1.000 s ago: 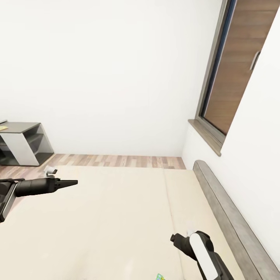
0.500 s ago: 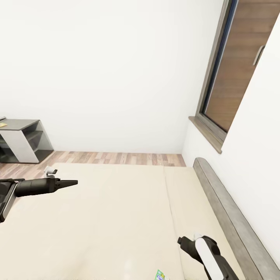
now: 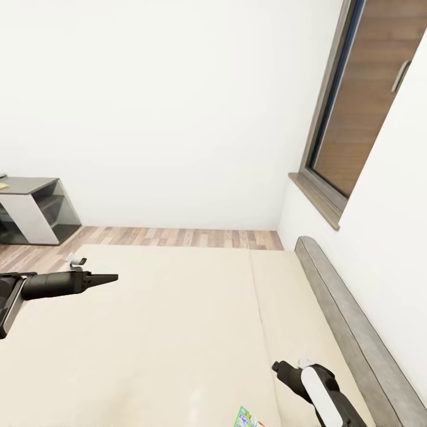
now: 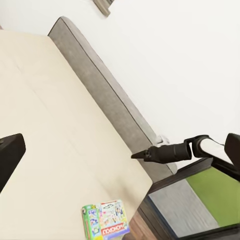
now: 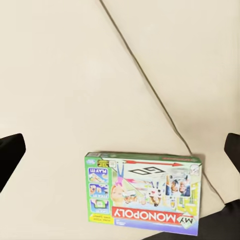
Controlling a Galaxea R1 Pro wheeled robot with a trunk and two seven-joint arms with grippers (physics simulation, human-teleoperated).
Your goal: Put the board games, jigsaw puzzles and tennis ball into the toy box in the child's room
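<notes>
One board game (image 5: 142, 192), a flat pale green and blue box with a red band, lies flat on the beige bed (image 3: 166, 332) near its front edge. Its corner also peeks in at the bottom of the head view (image 3: 245, 418), and the box appears in the left wrist view (image 4: 106, 219). My right gripper (image 3: 276, 366) hovers above the mattress a little beyond the box, near the grey headboard (image 3: 350, 332). Its fingers (image 5: 11, 154) stand wide apart with nothing between them. My left gripper (image 3: 114, 277) hangs over the bed's left side, fingers (image 4: 9, 157) spread and empty.
A dark grey side desk with a white panel (image 3: 34, 209) stands at the far left on the wood-plank floor (image 3: 178, 237). A grey-framed window (image 3: 350, 124) is above the headboard. A small white part of my left arm shows near the bed's far left corner.
The camera has tilted a little, showing more of the board game's corner. My right arm has shifted slightly right and down in the picture. The left arm has held still.
</notes>
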